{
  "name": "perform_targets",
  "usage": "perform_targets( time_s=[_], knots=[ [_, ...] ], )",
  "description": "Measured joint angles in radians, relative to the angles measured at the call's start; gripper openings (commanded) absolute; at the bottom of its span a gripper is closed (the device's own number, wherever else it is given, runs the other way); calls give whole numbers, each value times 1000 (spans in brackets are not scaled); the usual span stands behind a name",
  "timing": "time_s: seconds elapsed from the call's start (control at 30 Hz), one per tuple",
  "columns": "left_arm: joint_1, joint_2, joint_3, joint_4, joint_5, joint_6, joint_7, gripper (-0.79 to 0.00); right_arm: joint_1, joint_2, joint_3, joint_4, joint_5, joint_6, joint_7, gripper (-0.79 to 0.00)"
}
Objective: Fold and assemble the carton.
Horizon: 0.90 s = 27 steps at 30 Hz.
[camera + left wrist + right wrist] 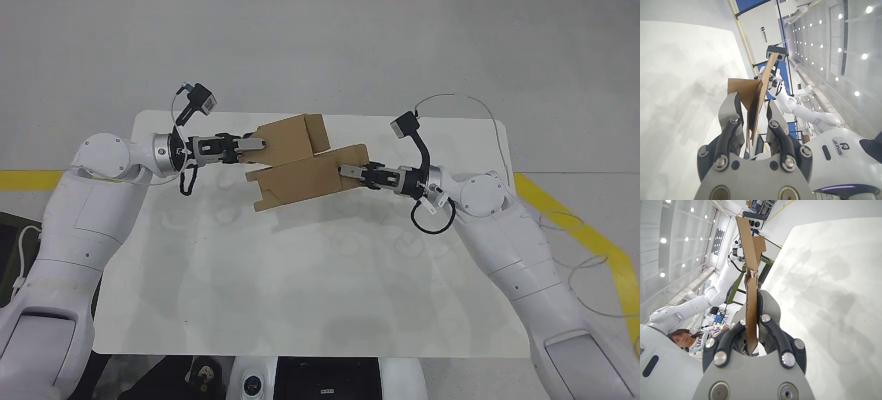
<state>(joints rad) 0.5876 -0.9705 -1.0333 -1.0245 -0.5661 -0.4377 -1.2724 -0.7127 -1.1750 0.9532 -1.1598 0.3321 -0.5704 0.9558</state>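
A flat brown carton (305, 160) is held above the white table (300, 300), one panel folded up at its far end. My right gripper (345, 172) is shut on the carton's right edge; in the right wrist view the cardboard (751, 306) is pinched between the fingers (768, 306) of that gripper (753, 294). My left gripper (258, 146) is at the carton's left end. In the left wrist view its fingers (732, 106) stand apart, the left gripper (753, 98) open, with the carton's edge (754, 109) between them and small gaps on both sides.
The white table (677, 75) lies bare below both arms. Its far edge runs just behind the carton, and yellow floor tape (25, 180) runs on either side of the table.
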Motion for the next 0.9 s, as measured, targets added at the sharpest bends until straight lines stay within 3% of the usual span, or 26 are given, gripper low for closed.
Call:
perform_targets(
  time_s=[0.07,0.43,0.53,0.63,0.7,0.83,0.87,0.9],
  knots=[
    [1,0,-5,-2,-6,3,-5,-640,-2,0,1,1,-3,2,-1,-785],
    [10,3,-31,-14,-14,12,-29,-560,-10,-2,13,3,-33,23,-25,-785],
    [13,2,-32,-20,-9,17,-27,-570,-14,-2,15,-1,-37,27,-27,-785],
    [16,0,-30,-29,-6,21,-23,-631,-15,-3,15,-8,-36,31,-28,-785],
    [18,-1,-29,-33,-2,23,-20,-767,-15,-4,16,-10,-37,32,-27,-785],
    [19,-3,-29,-35,5,27,-17,-785,-15,-6,18,-11,-38,31,-25,-785],
    [19,-3,-29,-34,6,28,-16,-785,-15,-6,18,-11,-38,31,-25,-754],
    [18,-4,-30,-32,8,29,-15,-785,-15,-6,19,-11,-38,31,-24,-637]
  ],
)
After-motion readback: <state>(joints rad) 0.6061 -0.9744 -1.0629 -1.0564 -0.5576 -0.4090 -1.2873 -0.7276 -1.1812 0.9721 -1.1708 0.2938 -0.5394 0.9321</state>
